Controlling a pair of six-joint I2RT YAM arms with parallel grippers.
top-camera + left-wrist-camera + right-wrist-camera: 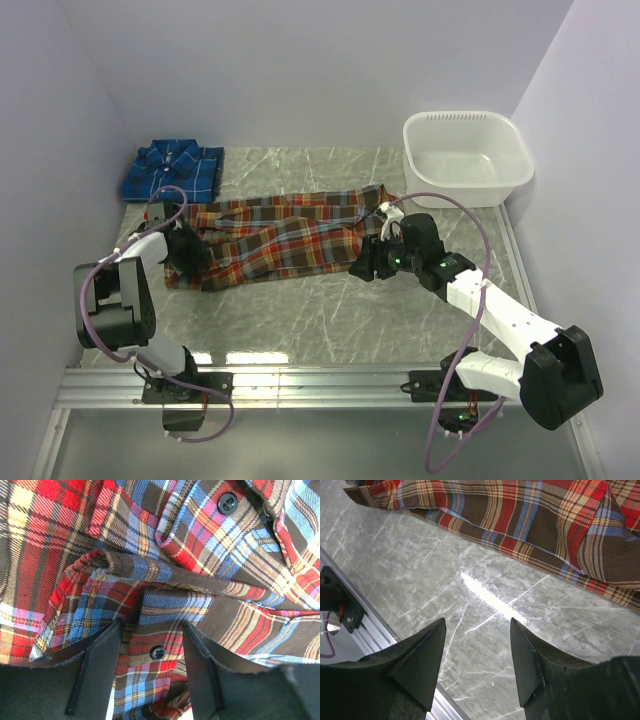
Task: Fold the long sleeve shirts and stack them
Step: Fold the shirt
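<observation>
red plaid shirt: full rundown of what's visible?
The red plaid shirt is woven, flannel-looking cloth in red-orange, brown and blue checks, with dark buttons. It lies partly folded and rumpled, lengthwise across the marble-pattern table. The left gripper straddles its button placket, jaws apart; the right gripper hangs beside its edge, clear.

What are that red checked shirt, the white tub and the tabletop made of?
The red checked shirt looks like soft woven flannel, matte: twill weave and limp folds. The white tub seems moulded plastic, smooth, slightly glossy. The tabletop looks like polished grey marble or a laminate imitating it: white veins, bright glare.
</observation>
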